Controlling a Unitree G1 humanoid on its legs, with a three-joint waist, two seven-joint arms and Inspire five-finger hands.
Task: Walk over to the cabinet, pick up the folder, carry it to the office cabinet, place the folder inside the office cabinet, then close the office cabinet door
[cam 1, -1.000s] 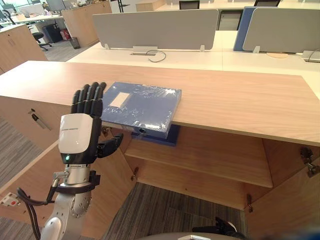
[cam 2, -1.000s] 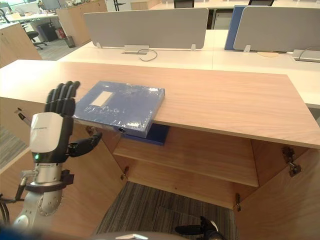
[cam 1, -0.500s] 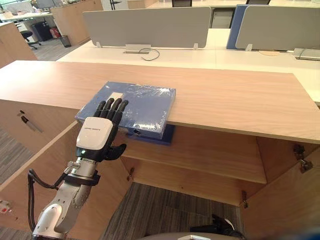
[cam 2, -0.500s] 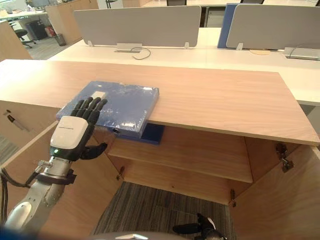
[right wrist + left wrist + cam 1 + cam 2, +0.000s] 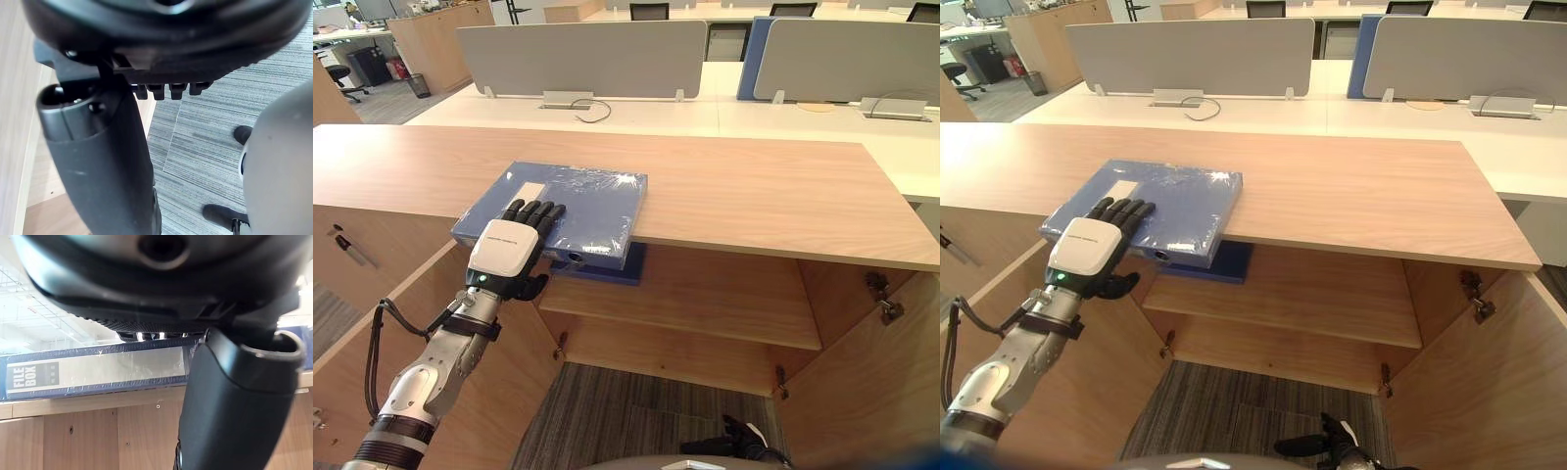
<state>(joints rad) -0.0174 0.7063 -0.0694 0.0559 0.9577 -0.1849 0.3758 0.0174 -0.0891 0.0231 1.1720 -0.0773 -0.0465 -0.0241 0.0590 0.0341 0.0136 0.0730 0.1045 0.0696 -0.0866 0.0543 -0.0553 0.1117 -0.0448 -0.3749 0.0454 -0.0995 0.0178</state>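
Note:
A blue folder [image 5: 592, 201] wrapped in clear film lies flat on the wooden cabinet top [image 5: 754, 196], its near edge overhanging the open cabinet. My left hand [image 5: 504, 250] lies on the folder's near left corner, fingers straight along its top and thumb [image 5: 230, 406] under the overhanging edge. The left wrist view faces the folder's labelled spine [image 5: 98, 372] from close by. My right hand [image 5: 102, 166] hangs relaxed over grey carpet, holding nothing.
Below the top the cabinet stands open, with a shelf [image 5: 705, 304] and a second blue folder [image 5: 607, 266] on its left end. Its doors swing out at left [image 5: 372, 323] and right [image 5: 871, 392]. Desks with grey dividers [image 5: 578, 57] lie behind.
My left hand has moved forward and down from beside the folder onto its near corner. The whole view has also shifted a little.

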